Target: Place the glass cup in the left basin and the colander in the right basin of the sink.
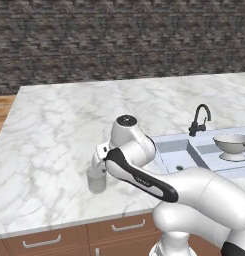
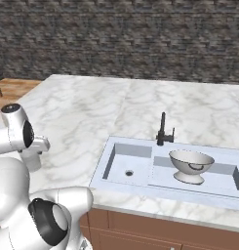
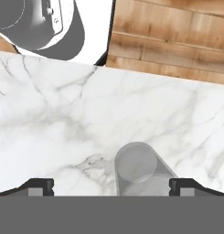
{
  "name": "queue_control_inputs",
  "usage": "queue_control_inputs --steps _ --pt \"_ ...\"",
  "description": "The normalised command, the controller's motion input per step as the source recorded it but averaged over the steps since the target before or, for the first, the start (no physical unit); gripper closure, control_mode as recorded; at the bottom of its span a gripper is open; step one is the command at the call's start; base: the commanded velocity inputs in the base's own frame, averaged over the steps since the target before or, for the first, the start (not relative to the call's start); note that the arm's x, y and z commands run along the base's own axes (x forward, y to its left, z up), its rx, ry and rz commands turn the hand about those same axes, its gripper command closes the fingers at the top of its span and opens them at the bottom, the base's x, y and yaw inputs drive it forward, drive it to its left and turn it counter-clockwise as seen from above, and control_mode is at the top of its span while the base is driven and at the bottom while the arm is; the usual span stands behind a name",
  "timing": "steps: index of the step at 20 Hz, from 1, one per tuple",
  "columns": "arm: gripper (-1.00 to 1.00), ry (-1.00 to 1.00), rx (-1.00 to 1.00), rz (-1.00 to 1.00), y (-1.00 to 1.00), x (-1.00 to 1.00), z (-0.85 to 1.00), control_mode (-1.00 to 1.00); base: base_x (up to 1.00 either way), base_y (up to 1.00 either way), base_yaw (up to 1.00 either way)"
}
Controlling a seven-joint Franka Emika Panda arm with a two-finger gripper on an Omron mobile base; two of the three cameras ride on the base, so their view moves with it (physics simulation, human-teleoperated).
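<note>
The glass cup [image 1: 96,182] stands upright on the marble counter, left of the sink [image 1: 166,139] and near the front edge. My gripper [image 1: 97,170] hangs just over it, pointing down. In the hand view the glass cup [image 3: 138,168] lies between the spread fingertips [image 3: 40,186], right of centre, and my gripper [image 3: 111,187] is open without touching it. The colander [image 2: 190,165] stands upright in the wider right basin [image 2: 221,181], and it shows as well in the left base view [image 1: 232,146]. The left basin [image 2: 122,163] holds nothing but its drain.
A thin black faucet [image 2: 163,129] rises behind the sink's divider. The counter's front edge runs close to the cup, with wooden floor [image 3: 177,41] beyond it. My own arm [image 1: 144,175] bends across the space between cup and sink. A stone wall backs the counter.
</note>
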Motion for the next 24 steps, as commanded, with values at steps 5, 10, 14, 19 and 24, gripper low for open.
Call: queue_control_inputs --steps 5,10,14,19,24 --pt "-1.0 0.0 0.0 0.0 0.0 0.0 -0.16 -1.0 0.0 0.0 0.0" --pt "-1.0 0.0 0.0 0.0 0.0 0.0 -0.13 -1.0 0.0 0.0 0.0" --pt "-1.0 0.0 0.0 0.0 0.0 0.0 -0.09 -1.0 0.0 0.0 0.0" --pt "-1.0 0.0 0.0 0.0 0.0 0.01 -0.09 -1.0 0.0 0.0 0.0" --pt "-1.0 0.0 0.0 0.0 0.0 0.01 -0.07 -1.0 0.0 0.0 0.0"
